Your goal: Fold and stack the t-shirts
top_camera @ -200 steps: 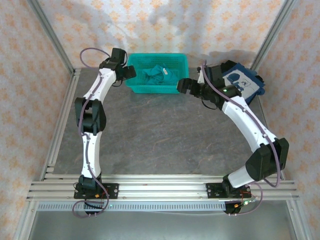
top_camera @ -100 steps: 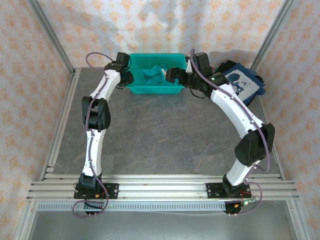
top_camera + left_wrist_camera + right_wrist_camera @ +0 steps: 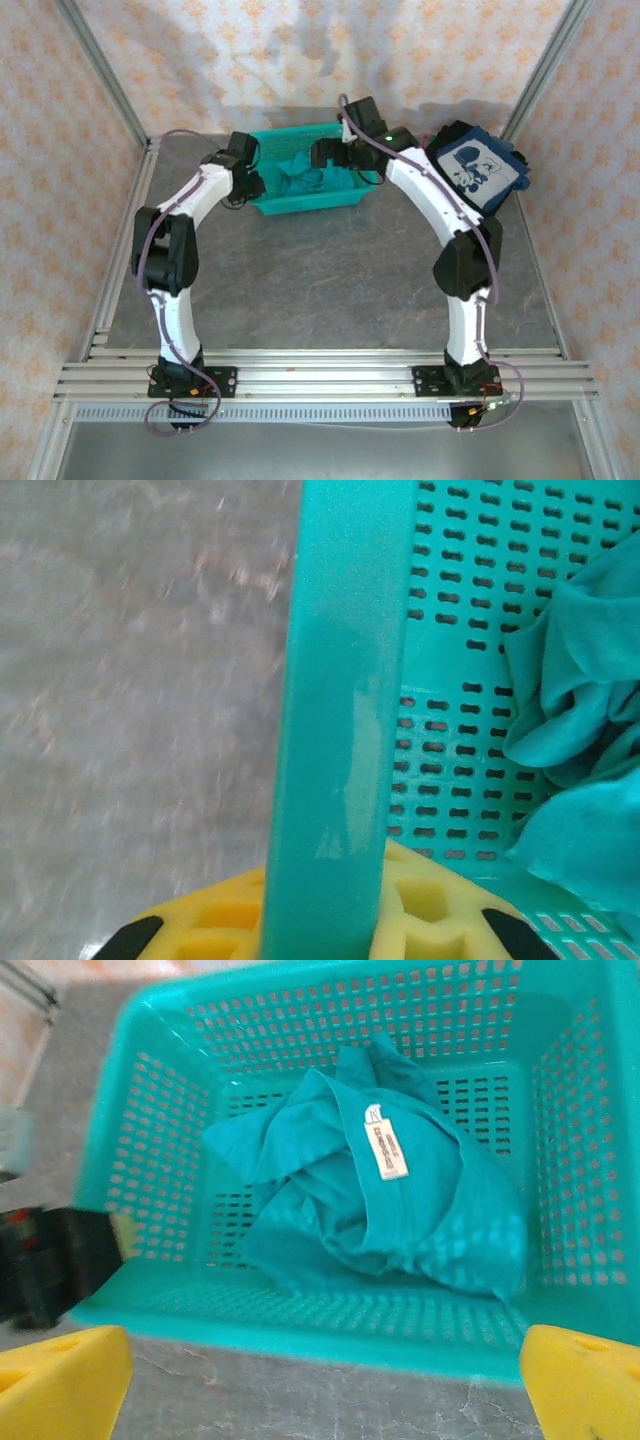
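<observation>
Grey surface (image 3: 320,270) holds a teal plastic mesh basket (image 3: 300,203), crumpled teal cloth t-shirt (image 3: 370,1200) inside. Right hand (image 3: 322,1365), wide apart, just swung over the basket, ready to grab. Left hand (image 3: 320,925) straddles its rim, clamped on it.

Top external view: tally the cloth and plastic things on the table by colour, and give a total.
Teal: 2, the crumpled t-shirt and the mesh basket holding it.
Navy: 1, the folded t-shirt with a white-blue graphic; dark cloth under it cannot be counted.
Total: at least 4.
</observation>
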